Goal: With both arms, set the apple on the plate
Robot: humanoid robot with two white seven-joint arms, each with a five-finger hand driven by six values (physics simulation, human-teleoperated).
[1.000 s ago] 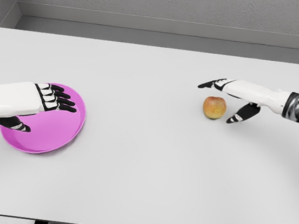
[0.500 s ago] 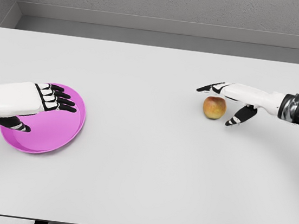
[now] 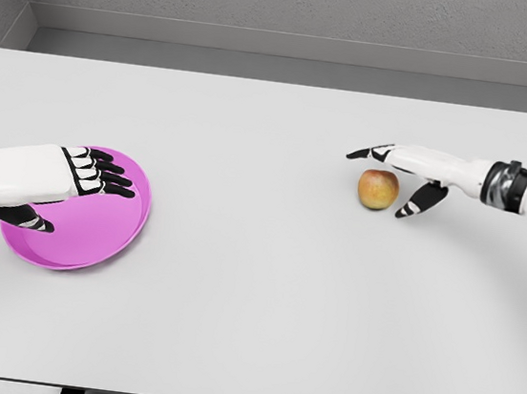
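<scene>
A red-yellow apple [image 3: 378, 189] sits on the white table, right of the middle. My right hand [image 3: 387, 179] reaches in from the right edge and is spread open around the apple, fingers over its far side, thumb on its near right side; I cannot tell whether they touch it. A magenta plate [image 3: 97, 225] lies at the left. My left hand [image 3: 72, 188] hovers over the plate's left part, fingers extended and holding nothing, hiding part of the plate.
The white table [image 3: 252, 292] spans the whole view, with its front edge at the bottom. A grey wall runs along the far side.
My right forearm has moved slightly to the left while the hand stays spread by the apple. The apple, the plate and my left hand have not moved.
</scene>
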